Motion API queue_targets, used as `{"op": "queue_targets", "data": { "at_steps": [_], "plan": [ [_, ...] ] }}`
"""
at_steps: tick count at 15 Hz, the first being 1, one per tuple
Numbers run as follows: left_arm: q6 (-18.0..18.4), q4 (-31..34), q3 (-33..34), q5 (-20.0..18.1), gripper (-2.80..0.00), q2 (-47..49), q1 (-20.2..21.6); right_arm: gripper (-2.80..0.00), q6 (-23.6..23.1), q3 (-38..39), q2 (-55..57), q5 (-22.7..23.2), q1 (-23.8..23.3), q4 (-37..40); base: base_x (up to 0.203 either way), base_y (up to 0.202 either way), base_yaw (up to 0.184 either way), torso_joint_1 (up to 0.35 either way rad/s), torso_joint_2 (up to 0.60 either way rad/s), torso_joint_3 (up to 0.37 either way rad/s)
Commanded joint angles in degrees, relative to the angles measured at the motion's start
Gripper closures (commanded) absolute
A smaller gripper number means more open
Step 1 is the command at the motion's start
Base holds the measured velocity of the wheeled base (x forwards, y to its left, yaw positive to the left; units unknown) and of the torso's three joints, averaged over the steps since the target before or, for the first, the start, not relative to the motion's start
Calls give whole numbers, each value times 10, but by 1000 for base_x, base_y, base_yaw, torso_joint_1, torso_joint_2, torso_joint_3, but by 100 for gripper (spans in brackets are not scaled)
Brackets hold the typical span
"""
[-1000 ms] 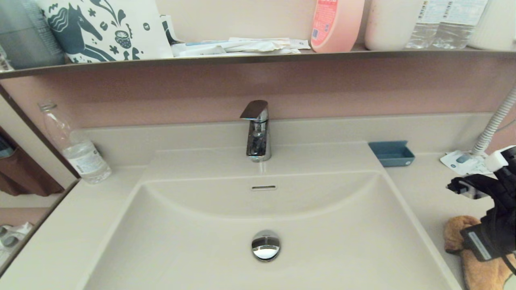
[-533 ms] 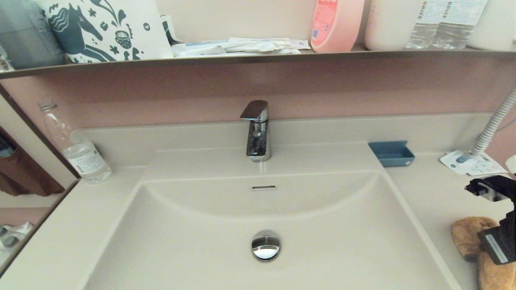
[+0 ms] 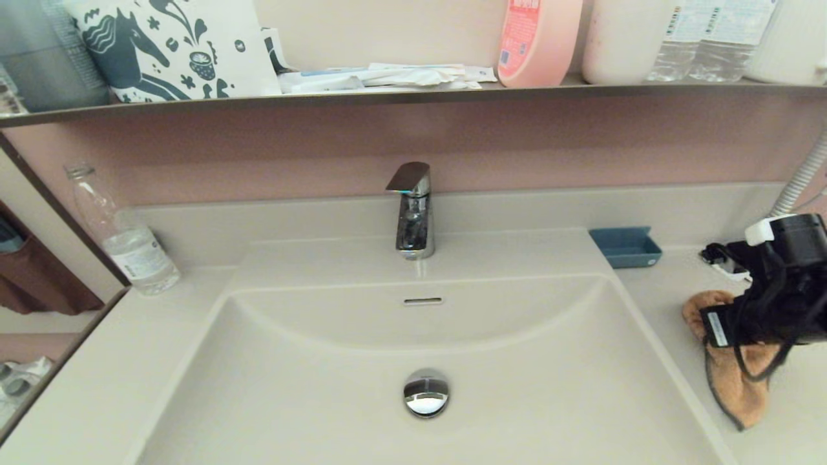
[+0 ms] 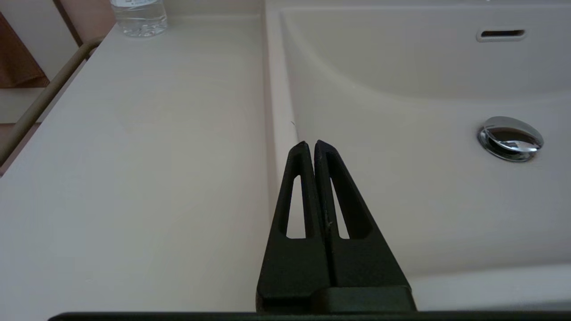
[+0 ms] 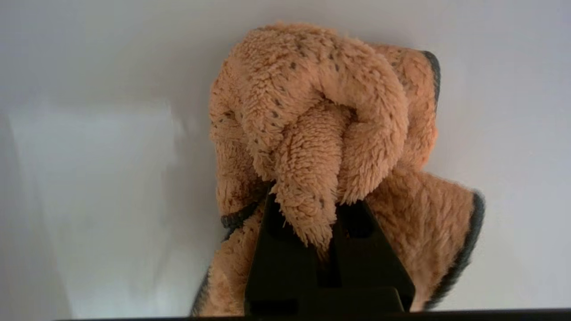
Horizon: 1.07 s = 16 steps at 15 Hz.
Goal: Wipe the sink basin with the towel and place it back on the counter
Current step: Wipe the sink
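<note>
Now the towel point(image 5: 312, 133) is bunched into a thick fold between the fingers of my right gripper point(image 5: 328, 232), which is clamped on it; I judge this bunching is useful, because a fat wad gives a soft pad for rubbing while the loose part hangs below. In the head view the towel point(image 3: 730, 381) hangs from my right gripper point(image 3: 717, 326) over the counter point(image 3: 672, 303), at the right side of the sink basin point(image 3: 413, 400), and its lower corner seems to touch the counter or hang just above it; I cannot tell which. The basin has nothing in it but its chrome drain plug point(image 3: 426, 393), so I think the wiping is not yet begun and the cloth must next be carried over the rim. Behind my arm, near the back edge, sits a small blue dish point(image 3: 625, 247), well apart from the towel. My left gripper point(image 4: 310, 149) rests idle with its fingers pressed together and nothing between them, above the left rim of the basin, probably to keep out of the way. A clear bottle point(image 3: 123, 236) stands on the far left of the counter.
</note>
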Motion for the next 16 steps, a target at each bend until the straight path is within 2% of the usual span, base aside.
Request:
{"op": "queue_targets", "data": {
  "at_steps": [1,4,7,9,11,14,16],
  "plan": [
    [0,0,0,0,0,1,1,0,19,-25,66,2,0,-31,0,0,0,0,0,0],
    [0,0,0,0,0,1,1,0,60,-73,92,4,1,-69,0,0,0,0,0,0],
    [-1,0,0,0,0,1,1,0,60,-97,89,4,4,-71,0,0,0,0,0,0],
    [0,0,0,0,0,1,0,0,59,-86,69,4,15,-59,0,0,0,0,0,0],
    [0,0,0,0,0,1,0,0,49,-65,39,2,28,10,0,0,0,0,0,0],
    [0,0,0,0,0,1,0,0,24,-58,-11,-4,36,198,0,0,0,0,0,0],
    [-1,0,0,0,0,1,0,0,19,-52,-47,-10,42,270,0,0,0,0,0,0]
  ]
}}
